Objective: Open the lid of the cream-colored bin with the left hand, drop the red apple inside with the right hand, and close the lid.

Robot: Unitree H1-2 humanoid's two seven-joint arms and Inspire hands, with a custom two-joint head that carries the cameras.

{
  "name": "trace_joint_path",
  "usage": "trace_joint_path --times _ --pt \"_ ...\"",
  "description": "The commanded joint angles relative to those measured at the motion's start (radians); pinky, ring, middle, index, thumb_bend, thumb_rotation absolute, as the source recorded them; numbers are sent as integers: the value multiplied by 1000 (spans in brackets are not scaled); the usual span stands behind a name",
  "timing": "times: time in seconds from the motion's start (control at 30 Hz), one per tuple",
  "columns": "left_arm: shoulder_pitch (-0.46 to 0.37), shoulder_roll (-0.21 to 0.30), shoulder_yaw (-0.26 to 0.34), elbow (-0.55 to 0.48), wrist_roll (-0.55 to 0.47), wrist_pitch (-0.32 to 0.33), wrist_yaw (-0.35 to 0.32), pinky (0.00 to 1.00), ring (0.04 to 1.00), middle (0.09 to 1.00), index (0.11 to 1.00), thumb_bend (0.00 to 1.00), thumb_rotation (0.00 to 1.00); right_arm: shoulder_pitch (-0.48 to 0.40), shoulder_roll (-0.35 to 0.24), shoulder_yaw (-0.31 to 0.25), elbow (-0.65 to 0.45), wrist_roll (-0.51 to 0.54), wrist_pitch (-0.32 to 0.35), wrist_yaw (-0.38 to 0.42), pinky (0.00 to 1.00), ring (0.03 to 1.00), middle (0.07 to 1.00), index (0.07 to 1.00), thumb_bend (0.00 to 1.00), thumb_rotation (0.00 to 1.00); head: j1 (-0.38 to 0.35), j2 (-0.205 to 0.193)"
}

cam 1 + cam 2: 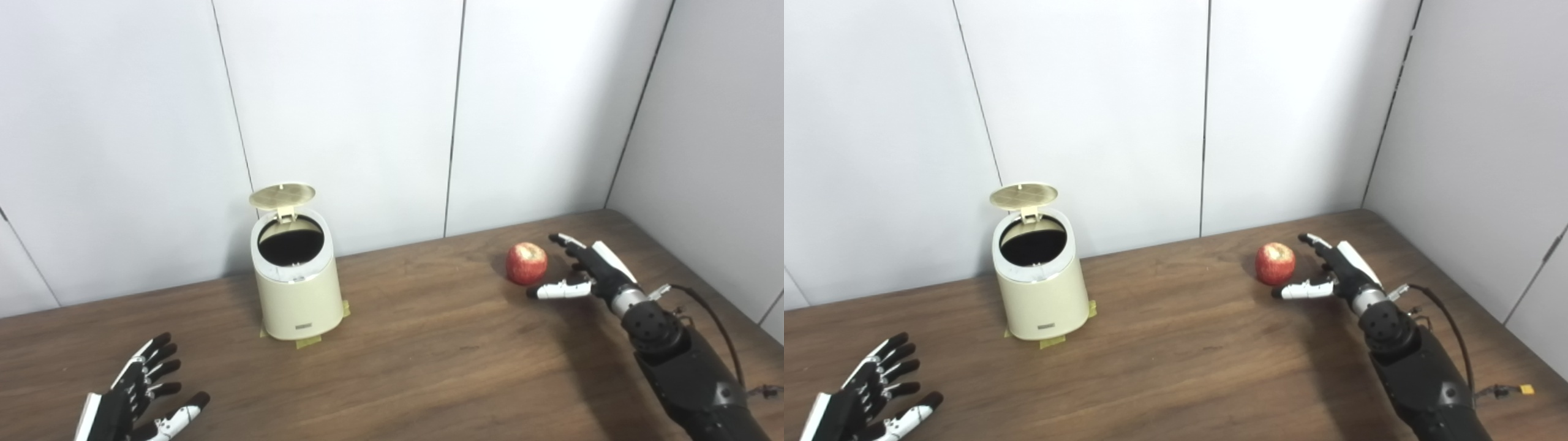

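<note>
Left hand (131,398) wrist cut off by bottom edge

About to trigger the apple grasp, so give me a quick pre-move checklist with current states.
1. Lid up, bin mouth clear: ok.
2. Bin upright on the table, tape tabs at its base: ok.
3. Apple on the table, unobstructed: ok.
4. Right hand open, fingers around the apple's right side: ok.
5. Fingers touching the apple: no; thumb touching it: cannot tell.
6. Left hand open, away from the bin: ok.
</note>
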Motion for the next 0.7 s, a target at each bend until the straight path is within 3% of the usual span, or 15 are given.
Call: trace_joint_path --times 0.0,0.13,0.33,0.57,0.67 --pt "-24 7 1 -44 -2 -5 13 704 818 868 904 636 33 -60 -21 2 3 -6 -44 -27 882 929 937 918 878 319 3 3" --pt "-23 6 0 -48 -12 -14 3 721 831 882 916 612 1 -72 -8 10 46 8 -99 -40 869 892 885 897 866 232 5 6" --pt "-21 6 0 -46 -15 -20 1 716 830 882 913 623 0 -85 11 30 89 -7 -145 -85 815 847 853 874 873 182 8 11" --pt "-19 3 -1 -49 -11 -12 3 718 835 882 915 635 0 -100 18 64 119 -31 -179 -114 801 838 836 865 855 163 9 16" --pt "-16 2 -2 -55 -13 -4 1 722 841 887 918 627 0 -111 13 83 143 -42 -194 -117 789 842 845 878 854 209 14 22"
